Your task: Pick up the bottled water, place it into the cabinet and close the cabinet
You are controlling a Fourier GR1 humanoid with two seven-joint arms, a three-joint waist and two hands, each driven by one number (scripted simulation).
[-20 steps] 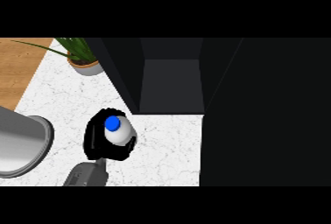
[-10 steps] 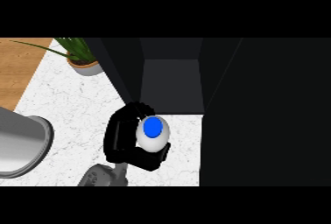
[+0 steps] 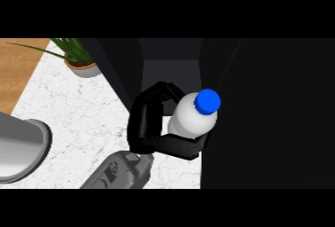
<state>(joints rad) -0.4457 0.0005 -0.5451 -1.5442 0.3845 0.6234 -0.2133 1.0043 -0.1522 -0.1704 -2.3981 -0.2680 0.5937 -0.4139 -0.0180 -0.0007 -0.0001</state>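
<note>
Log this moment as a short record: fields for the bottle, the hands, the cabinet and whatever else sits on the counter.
bottle: bottled water, white body, blue cap
left hand: left hand, fingers and thumb curled round the bottle
right hand: not in view
cabinet: cabinet, dark, open at the front; bottle at its opening, cannot tell if it is inside
counter: counter, white marbled top
others: potted plant at the back left; grey metal vessel at the left edge

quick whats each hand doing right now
Left hand: closed, fingers curled round the bottled water, in front of the cabinet opening.
Right hand: not in view, so it cannot be told.
</note>
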